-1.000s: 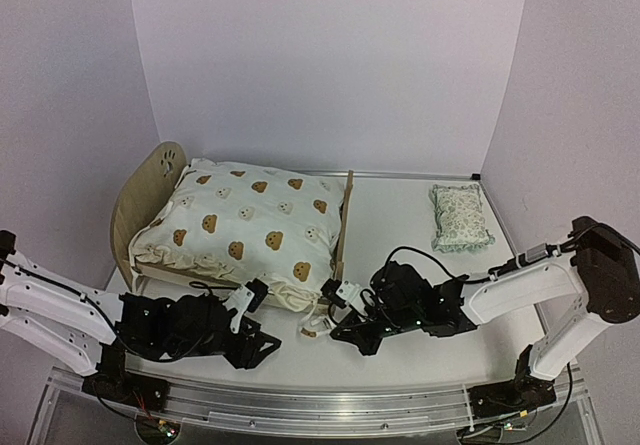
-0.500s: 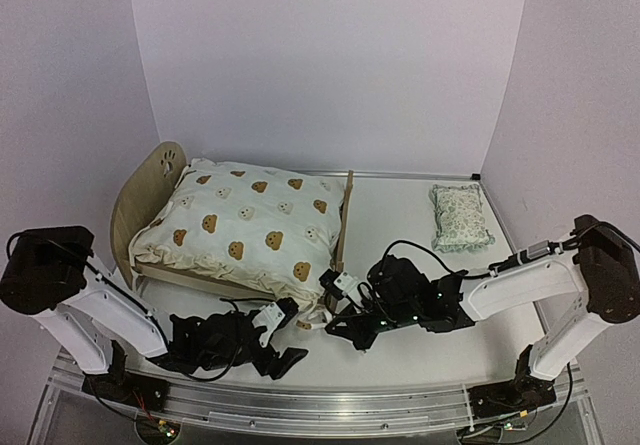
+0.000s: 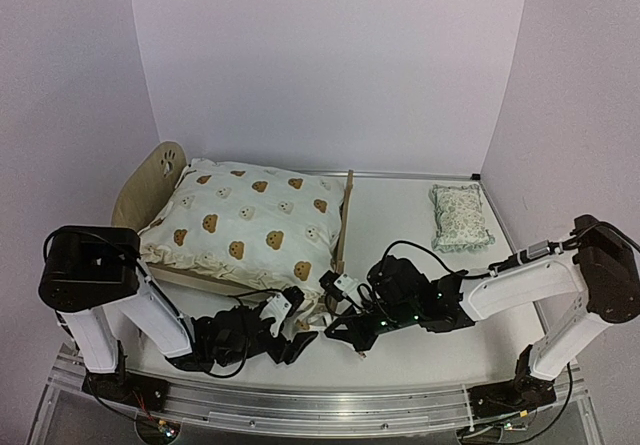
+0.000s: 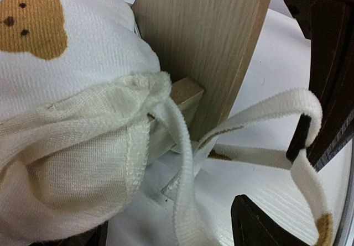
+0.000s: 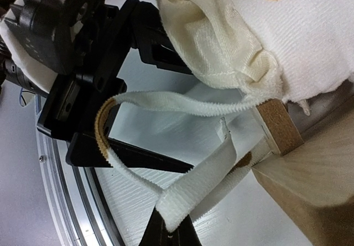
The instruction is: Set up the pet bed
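Bed from above, where does it sit?

The pet bed (image 3: 140,190) stands at the far left of the bench (image 3: 420,360), headboard toward the left wall and footboard toward the middle. A bear-print quilt (image 3: 245,225) covers its whole top, so whatever lies beneath is hidden. A pillow (image 3: 460,217) lies well apart at the far right, with open bench between it and the footboard. Both arms crowd the bed's near foot corner. The left hand (image 3: 298,327) and right hand (image 3: 330,320) are too dark and small to read there.

And the left wrist?

The footboard (image 4: 210,47) fills the middle, with a rail end poking out beside it and the quilt bulging over that. A white strap (image 4: 260,110) from the quilt's gathered corner is pinched in the right hand's dark fingertips (image 4: 326,63). Both left fingers are cut off at the bottom edge. The fingers are spread, pinching nothing.

Right wrist?

The right hand's tips barely show at the bottom edge, pressed together on the strap's folded end. The strap's loop hangs over the left hand's lower finger, jaws gaping. Bare bench lies below, its metal near edge close at the left.
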`<state>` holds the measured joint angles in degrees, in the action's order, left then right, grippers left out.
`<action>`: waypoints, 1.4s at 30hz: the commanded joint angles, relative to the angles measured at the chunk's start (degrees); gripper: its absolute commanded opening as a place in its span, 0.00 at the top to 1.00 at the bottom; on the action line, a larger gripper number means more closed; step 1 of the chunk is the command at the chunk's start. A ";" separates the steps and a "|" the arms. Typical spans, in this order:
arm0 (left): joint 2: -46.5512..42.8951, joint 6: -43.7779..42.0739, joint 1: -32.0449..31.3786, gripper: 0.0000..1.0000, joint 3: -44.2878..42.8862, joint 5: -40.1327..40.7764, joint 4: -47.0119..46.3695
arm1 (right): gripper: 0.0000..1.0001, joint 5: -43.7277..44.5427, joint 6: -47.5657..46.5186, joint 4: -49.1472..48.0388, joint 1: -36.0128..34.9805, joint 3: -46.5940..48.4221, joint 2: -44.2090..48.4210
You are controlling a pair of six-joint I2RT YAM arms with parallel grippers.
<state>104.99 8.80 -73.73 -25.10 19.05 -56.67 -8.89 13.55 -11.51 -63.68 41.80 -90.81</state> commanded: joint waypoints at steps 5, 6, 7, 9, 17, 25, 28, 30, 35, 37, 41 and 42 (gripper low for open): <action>4.92 -1.24 1.68 0.33 -1.27 0.87 -13.56 | 1.00 -3.60 1.77 0.07 -0.34 1.90 -0.88; 5.31 -1.24 1.70 0.36 -1.44 0.85 -14.01 | 1.00 -3.63 1.88 0.07 -0.36 1.88 -0.93; 5.63 -1.24 1.73 0.38 -1.61 0.84 -14.39 | 1.00 -3.72 1.98 0.08 -0.36 1.91 -0.98; 6.67 -1.24 1.71 0.41 -1.77 0.59 -15.95 | 1.00 -3.93 2.15 0.08 -0.34 2.01 -1.09; 10.07 -0.46 1.80 0.47 -3.25 -2.42 -19.05 | 1.00 -4.06 2.70 0.06 -0.34 2.63 -1.48; 12.16 -0.18 1.77 0.64 -3.82 -2.54 -21.83 | 1.00 -4.76 3.49 0.05 -0.33 3.03 -1.75; 12.02 0.26 1.78 0.87 -3.43 -2.38 -22.53 | 1.00 -4.62 3.65 0.06 -0.34 2.84 -1.51; 11.43 0.81 1.79 0.99 -2.82 -2.06 -22.31 | 1.00 -4.22 3.96 0.08 -0.33 2.62 -1.40; 9.50 2.07 1.81 1.00 -1.43 -1.95 -20.28 | 0.74 -2.10 4.87 1.09 -0.33 1.40 -0.93; 9.09 2.50 1.79 1.00 -1.03 -2.35 -19.99 | 0.56 -1.40 4.64 1.99 -0.37 0.47 -0.39; 8.78 3.00 1.81 1.00 -1.19 -2.47 -19.07 | 0.49 -0.71 4.26 2.38 -0.37 -1.77 0.58; 8.82 3.12 1.80 1.00 -1.28 -2.58 -18.88 | 0.49 -0.51 4.24 2.37 -0.35 -2.37 0.54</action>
<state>116.06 10.78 -72.26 -26.59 16.64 -74.55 -10.33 17.55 -11.06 -63.70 41.90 -91.62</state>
